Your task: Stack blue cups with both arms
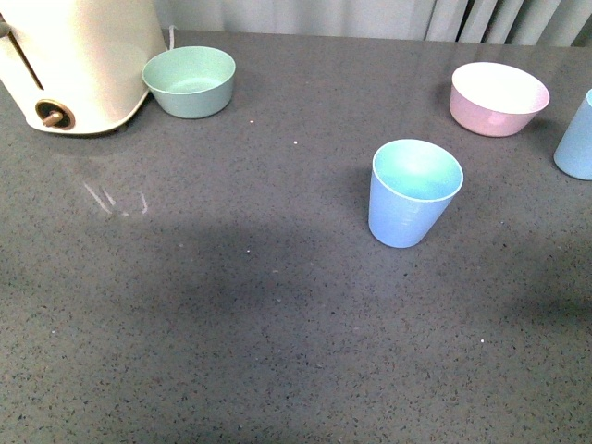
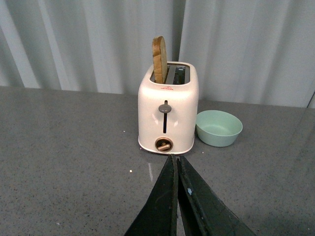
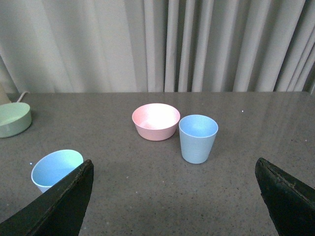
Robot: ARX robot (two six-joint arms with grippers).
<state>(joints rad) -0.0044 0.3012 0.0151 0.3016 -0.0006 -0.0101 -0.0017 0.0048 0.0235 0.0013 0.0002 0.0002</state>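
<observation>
**Both cups stand loose, no grasp begun**

The task is at its opening step, the reach for the cups. Neither arm shows in the front view. One light blue tapered plastic cup (image 1: 414,192) stands upright, mouth up, near the middle of the grey speckled counter (image 1: 231,324). The second light blue cup (image 1: 577,137), its match, stands upright at the right edge of that view, near the pink round bowl (image 1: 499,98). The two cups are well apart and neither sits inside the other.

The right gripper (image 3: 173,166) has its jaws spread wide and holds nothing. Its wrist view takes in both cups. The second one lies ahead between the fingers, just beside the pink bowl, and the middle one shows partly behind one finger. The left gripper (image 2: 173,158) has its fingers pressed together with nothing between them. It faces the cream two-slot toaster (image 2: 168,113) and the mint-green bowl (image 2: 219,128), not a cup.

Judging from this, the next move asks the right gripper to come down over a cup's wall and close. The left gripper must part its fingers and turn toward the middle cup. Smooth tapered walls may slip or tip under an off-centre pinch, so a square grip matters before one cup goes over the other's mouth.
</observation>
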